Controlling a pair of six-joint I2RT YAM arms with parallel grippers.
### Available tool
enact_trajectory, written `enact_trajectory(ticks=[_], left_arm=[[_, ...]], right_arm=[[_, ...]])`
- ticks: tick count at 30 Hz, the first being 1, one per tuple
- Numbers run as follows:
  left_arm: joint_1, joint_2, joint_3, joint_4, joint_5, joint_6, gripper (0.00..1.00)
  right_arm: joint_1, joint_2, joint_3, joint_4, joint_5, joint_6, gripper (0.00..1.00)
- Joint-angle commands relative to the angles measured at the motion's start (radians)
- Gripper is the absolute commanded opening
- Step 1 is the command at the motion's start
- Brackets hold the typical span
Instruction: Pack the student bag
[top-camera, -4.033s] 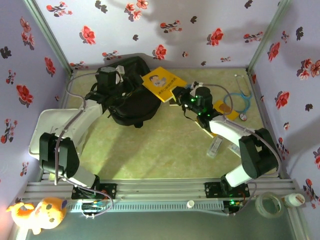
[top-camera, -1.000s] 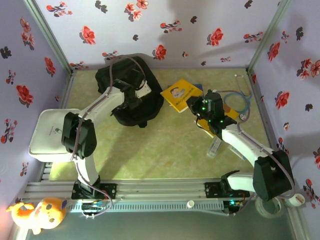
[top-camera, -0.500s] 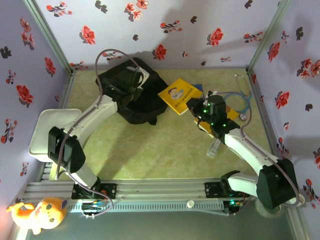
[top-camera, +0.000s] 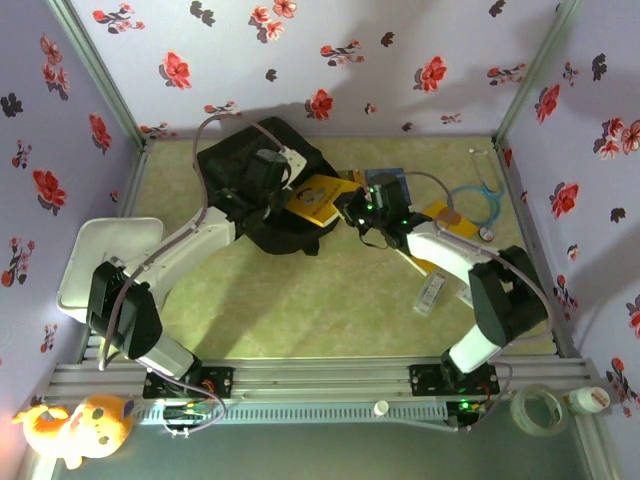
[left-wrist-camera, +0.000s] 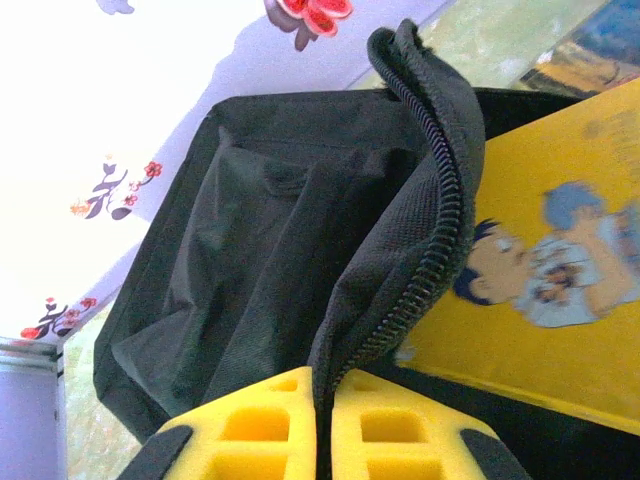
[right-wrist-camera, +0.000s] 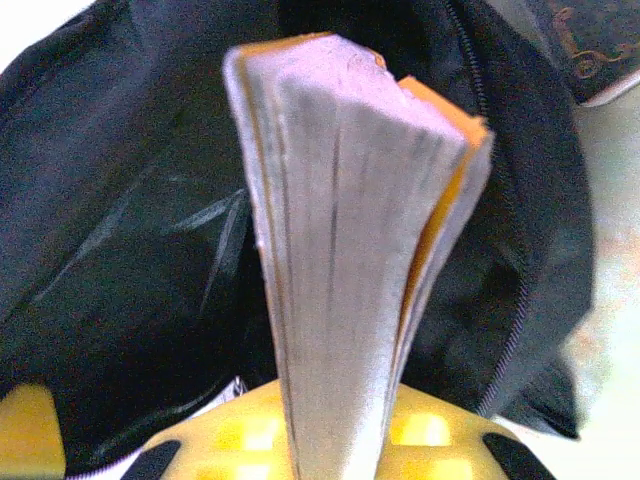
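Top external up, Jo: the student bag (top-camera: 225, 165) lies on the counter (top-camera: 330, 300) in the upper left of centre, its mouth turned toward the right of the frame; a yellow book (top-camera: 318, 195) sits at that mouth, its left part over the black fabric; call the left side for me.

Left wrist view, Sam: the left jaws are clamped on the bag's zip edge (left-wrist-camera: 430, 230), with yellow pads (left-wrist-camera: 265, 425) either side of the fabric at the bottom of the frame; the flap stands up, the dark outside shows at the left, and the book's cartoon cover is at the right.

Good; the right arm (top-camera: 450, 250) stretches in from the lower right; what about its jaws?

Right wrist view: the right jaws are closed on the yellow book, its page edges facing the lens up the middle of the frame; black bag fabric lies behind it on both sides.

Anything else on top external, Jo?

A blue book (top-camera: 388, 178) just right of the yellow one; a stethoscope (top-camera: 478, 195) near the right wall; a white tray (top-camera: 100, 260) at the left edge; a plush toy (top-camera: 70, 430) in the bottom left corner.
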Motion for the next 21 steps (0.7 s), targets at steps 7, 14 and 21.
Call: enact_trajectory(ticks=[7, 14, 21], left_arm=[[-0.019, -0.071, -0.025, 0.094, 0.042, 0.0, 0.0], [-0.025, -0.101, -0.046, 0.115, 0.087, -0.033, 0.0], [-0.027, -0.117, -0.034, 0.138, 0.103, -0.088, 0.0]], right_arm=[[0.04, 0.09, 0.073, 0.457, -0.097, 0.104, 0.11], [0.048, 0.138, 0.105, 0.397, -0.031, 0.049, 0.11], [0.066, 0.321, 0.242, 0.286, 0.01, 0.041, 0.11]])
